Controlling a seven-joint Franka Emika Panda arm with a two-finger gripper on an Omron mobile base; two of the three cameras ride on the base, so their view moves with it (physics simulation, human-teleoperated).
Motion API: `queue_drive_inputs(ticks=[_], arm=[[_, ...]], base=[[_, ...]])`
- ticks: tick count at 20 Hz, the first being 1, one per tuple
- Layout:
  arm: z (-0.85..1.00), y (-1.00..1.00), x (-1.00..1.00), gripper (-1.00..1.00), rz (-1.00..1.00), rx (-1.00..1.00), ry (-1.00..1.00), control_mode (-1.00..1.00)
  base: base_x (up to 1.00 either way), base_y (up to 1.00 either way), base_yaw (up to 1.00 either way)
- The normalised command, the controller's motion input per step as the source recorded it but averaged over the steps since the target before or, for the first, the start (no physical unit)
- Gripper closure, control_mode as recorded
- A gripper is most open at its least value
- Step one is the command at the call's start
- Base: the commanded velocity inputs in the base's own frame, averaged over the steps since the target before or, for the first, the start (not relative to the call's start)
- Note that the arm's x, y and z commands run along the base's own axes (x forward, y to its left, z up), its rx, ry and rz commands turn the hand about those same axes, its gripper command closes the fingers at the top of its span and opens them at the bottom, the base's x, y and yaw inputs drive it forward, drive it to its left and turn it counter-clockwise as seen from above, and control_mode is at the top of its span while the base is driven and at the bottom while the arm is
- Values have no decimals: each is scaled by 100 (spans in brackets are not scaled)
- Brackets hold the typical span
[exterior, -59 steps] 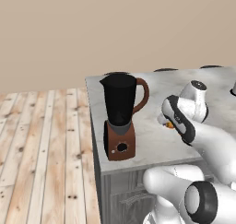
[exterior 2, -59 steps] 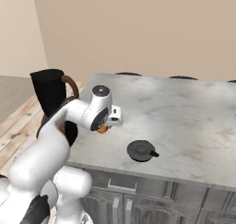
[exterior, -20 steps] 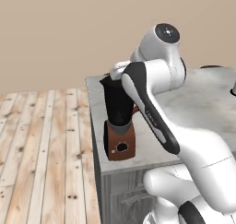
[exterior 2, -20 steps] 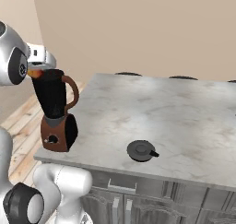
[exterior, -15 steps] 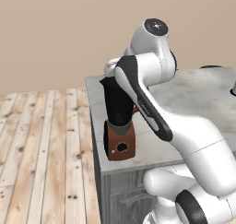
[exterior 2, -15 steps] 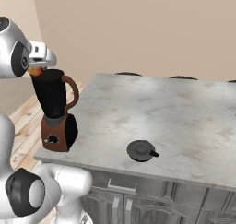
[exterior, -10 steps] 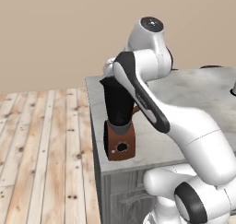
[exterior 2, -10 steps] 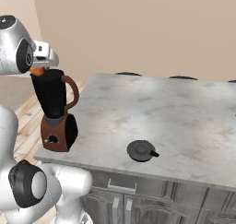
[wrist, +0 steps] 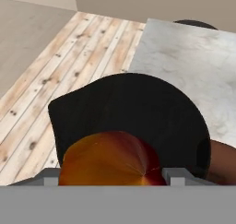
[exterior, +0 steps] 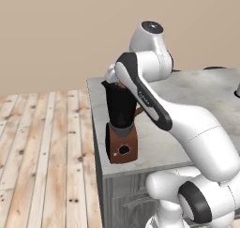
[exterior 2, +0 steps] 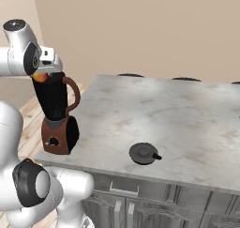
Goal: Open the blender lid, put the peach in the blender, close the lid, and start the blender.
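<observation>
Gripping the peach (wrist: 110, 159), my gripper (exterior 2: 41, 77) hangs at the upper left of the right base view, directly over the open mouth of the blender (exterior 2: 57, 115). In the hand view the fruit sits between the jaws at the bottom centre, with the black hollow of the jar spread behind it across the middle of the frame.

Going by size: the marble counter (exterior 2: 187, 124) takes up the centre and right of the right base view; the blender stands on its near left corner, at centre left of the left base view; the blender lid (exterior 2: 144, 154) lies flat on the counter at lower centre of the right base view, well apart from the jar; the peach is smallest.

I judge the lid step done and the peach carried to the jar but not yet dropped. Left to do: let it go, fetch the lid, seat it, press the round button (exterior: 123, 150) on the base.

I can read no brand, label or writing anywhere.
</observation>
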Motion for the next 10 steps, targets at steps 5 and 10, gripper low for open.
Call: queue_drive_inputs(ticks=[5, 10], arm=[[-51, 0, 6, 100, 5, 0, 7, -100], [-9, -10, 4, 100, 0, 0, -7, -100]], base=[[0, 0, 0], [0, 0, 0]])
